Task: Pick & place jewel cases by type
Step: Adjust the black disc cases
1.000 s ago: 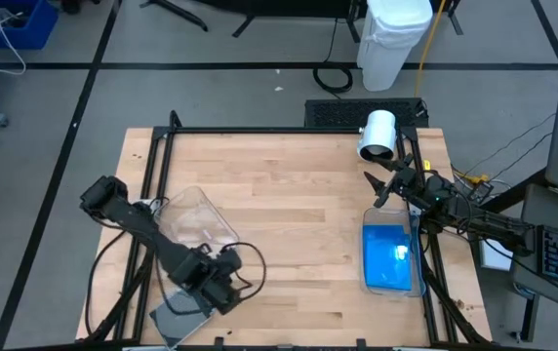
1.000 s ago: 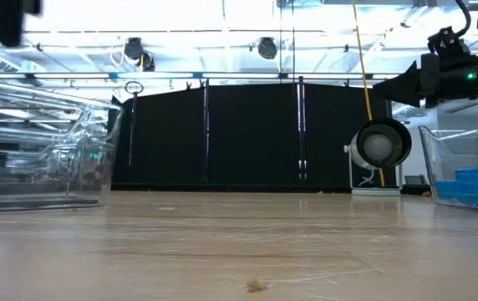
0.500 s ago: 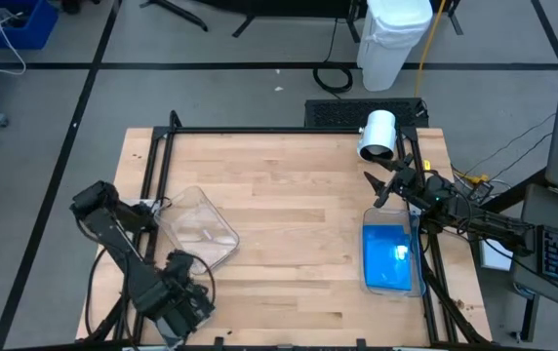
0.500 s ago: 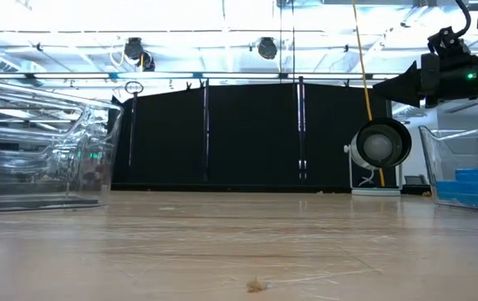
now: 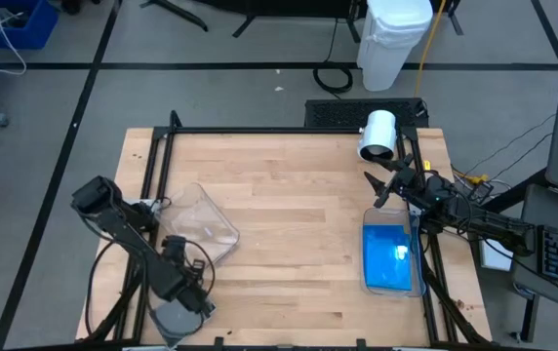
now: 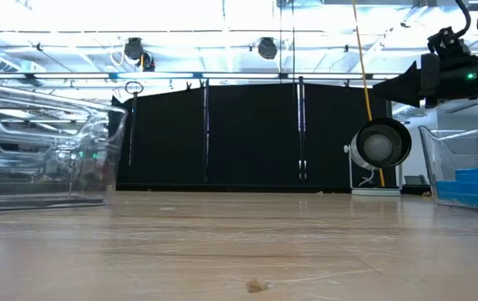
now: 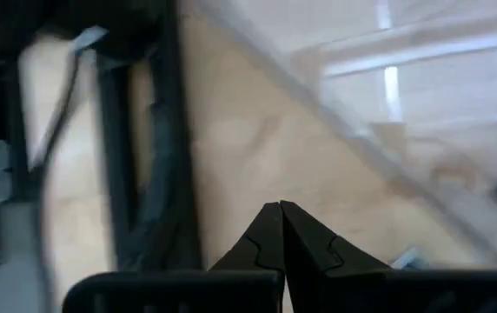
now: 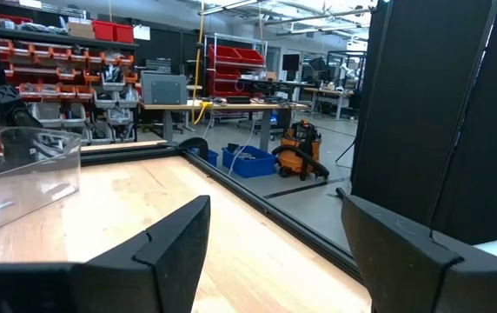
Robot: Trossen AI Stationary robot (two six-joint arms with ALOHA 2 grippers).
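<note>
Table: pale wooden top (image 5: 289,214) with a black frame along its edges; grey floor with dark lines all round.
Room behind: in the low view a black panel (image 6: 239,138) spans the far side of the table, bright ceiling lights above it.
White bin: tall white container (image 5: 393,39) on the floor beyond the far edge, a yellow cable beside it.
Left tub: clear plastic tub (image 5: 199,229) near the table's left side, nothing visible in it; its walls catch glare in the low view (image 6: 43,150).
Right tub: clear tub (image 5: 392,258) at the right edge, its bottom bright blue.
Jewel cases, blue: lie flat inside the right tub (image 5: 388,255); they read as one blue slab, separate cases cannot be told apart. In the low view they show as a blue band (image 6: 473,182) behind the clear wall.
Jewel case, grey: a flat grey square (image 5: 174,318) at the front-left corner of the table, partly under the left arm; details too small to tell.
Small white camera: round white unit (image 5: 378,135) on the far right edge; dark lens faces the low view (image 6: 378,145).
Left gripper: (image 5: 183,289) over the front-left corner, just beside the left tub and above the grey case; fingers (image 7: 266,239) pressed together, clenched on nothing.
Right gripper: (image 5: 378,187) waits above the far end of the right tub, fingers (image 8: 175,235) spread wide, holding nothing.
Speck: small brown crumb (image 6: 257,286) on the wood near the low camera.
</note>
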